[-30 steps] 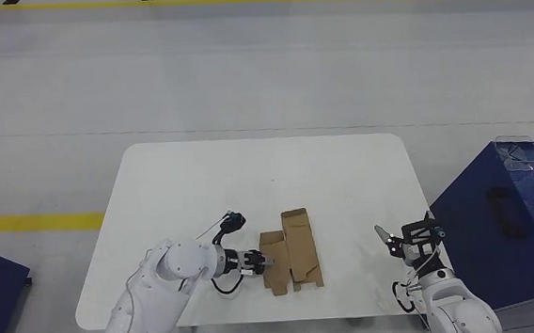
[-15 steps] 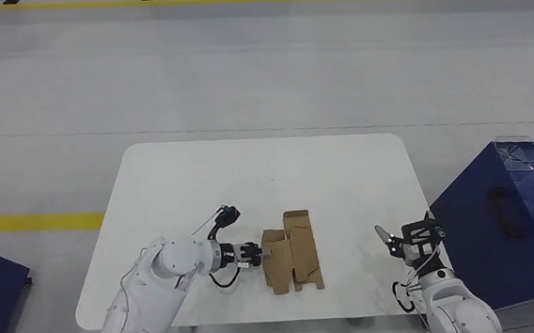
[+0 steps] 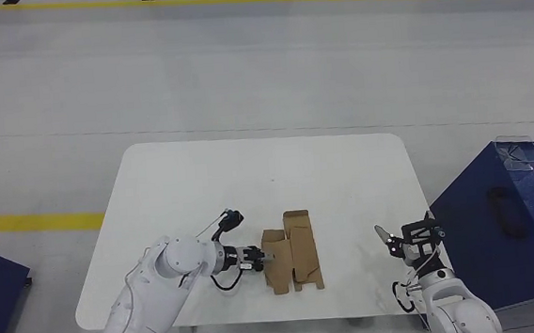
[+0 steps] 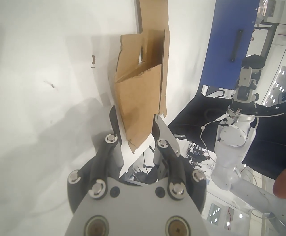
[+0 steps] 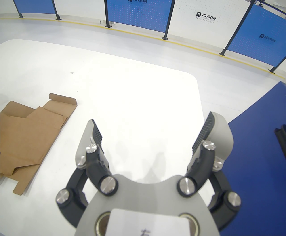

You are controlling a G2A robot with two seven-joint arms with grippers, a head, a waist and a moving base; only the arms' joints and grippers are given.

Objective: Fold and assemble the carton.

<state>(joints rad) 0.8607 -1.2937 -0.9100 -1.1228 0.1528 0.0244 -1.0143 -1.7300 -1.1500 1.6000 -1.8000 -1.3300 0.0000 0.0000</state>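
Observation:
A flattened brown carton (image 3: 293,251) lies near the front edge of the white table (image 3: 203,190), its left panel lifted a little. My left gripper (image 3: 261,256) is at the carton's left side. In the left wrist view the carton's (image 4: 140,100) near flap fills the narrow gap of the left gripper (image 4: 135,116), both fingers against its edges. My right gripper (image 3: 404,227) hovers at the table's front right corner, well to the right of the carton. In the right wrist view the right gripper (image 5: 152,118) is open and holds nothing, with the carton (image 5: 26,136) lying off to one side.
A blue cabinet (image 3: 507,223) stands just off the table's right edge, close to the right arm. The back half of the table is bare white surface. A railing with blue panels (image 5: 138,11) runs across the floor beyond the table.
My left gripper has moved in towards the carton's left flap, and the carton's panels have shifted slightly. The right arm has kept still.

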